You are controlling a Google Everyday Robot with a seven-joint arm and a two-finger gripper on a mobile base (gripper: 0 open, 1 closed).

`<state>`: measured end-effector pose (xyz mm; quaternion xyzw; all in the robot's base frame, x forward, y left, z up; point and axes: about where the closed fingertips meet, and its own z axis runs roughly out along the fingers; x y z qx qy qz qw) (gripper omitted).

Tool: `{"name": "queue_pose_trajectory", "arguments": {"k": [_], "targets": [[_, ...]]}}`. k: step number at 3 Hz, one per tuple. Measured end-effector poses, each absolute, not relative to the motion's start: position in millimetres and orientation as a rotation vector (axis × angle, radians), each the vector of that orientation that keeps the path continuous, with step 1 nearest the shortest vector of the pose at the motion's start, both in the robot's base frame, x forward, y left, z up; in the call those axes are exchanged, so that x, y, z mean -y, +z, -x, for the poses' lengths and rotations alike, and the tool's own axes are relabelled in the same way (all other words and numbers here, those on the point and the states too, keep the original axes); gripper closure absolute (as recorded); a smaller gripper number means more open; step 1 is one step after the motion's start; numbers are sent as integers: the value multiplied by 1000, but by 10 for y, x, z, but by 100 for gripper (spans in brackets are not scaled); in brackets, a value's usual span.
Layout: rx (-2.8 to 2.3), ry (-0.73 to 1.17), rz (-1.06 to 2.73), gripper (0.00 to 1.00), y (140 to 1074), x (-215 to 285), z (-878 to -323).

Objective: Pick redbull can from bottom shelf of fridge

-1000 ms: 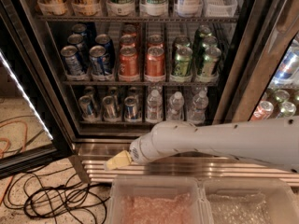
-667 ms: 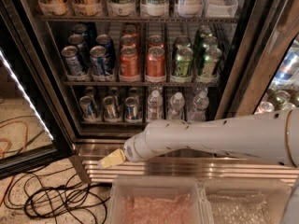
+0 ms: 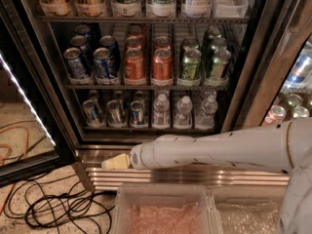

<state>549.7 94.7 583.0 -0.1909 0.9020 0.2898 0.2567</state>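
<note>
Steel base [image 3: 195, 175]: ribbed and shiny, it runs under the fridge [image 3: 247, 72] (black frame, door open to the left).
Light strip [image 3: 27, 101]: white and dotted, along the open door.
Bottom shelf [image 3: 146, 128]: dark wire rack with a thin front rail and six lanes, three of slim cans at the left and three of small clear water bottles [image 3: 184, 112] at the right.
Redbull can [image 3: 115, 113]: slim, blue and silver with a silver top, upright at the front of the middle can lane.
Soda cans [image 3: 134, 65]: wider, on the rack above, with six in the front row: two blue, two red, two green.
Arm [image 3: 214, 150]: white smooth tube, lying from right to left before the base.
Gripper [image 3: 116, 162]: cream-coloured tip, low before the steel base, below the bottom shelf and well apart from the redbull can; whether it is apart or together, I cannot tell.
Bins [image 3: 161, 191]: two clear plastic boxes; the left one holds pinkish crinkled wrap, the right one clear wrap.
Cables [image 3: 58, 209]: black loops on the speckled floor.
</note>
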Motion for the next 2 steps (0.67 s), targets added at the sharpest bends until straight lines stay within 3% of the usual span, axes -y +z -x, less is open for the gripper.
{"name": "queue_pose_trajectory", "arguments": {"k": [2], "targets": [[-2247, 643, 376, 0, 6046, -818, -6052]]}}
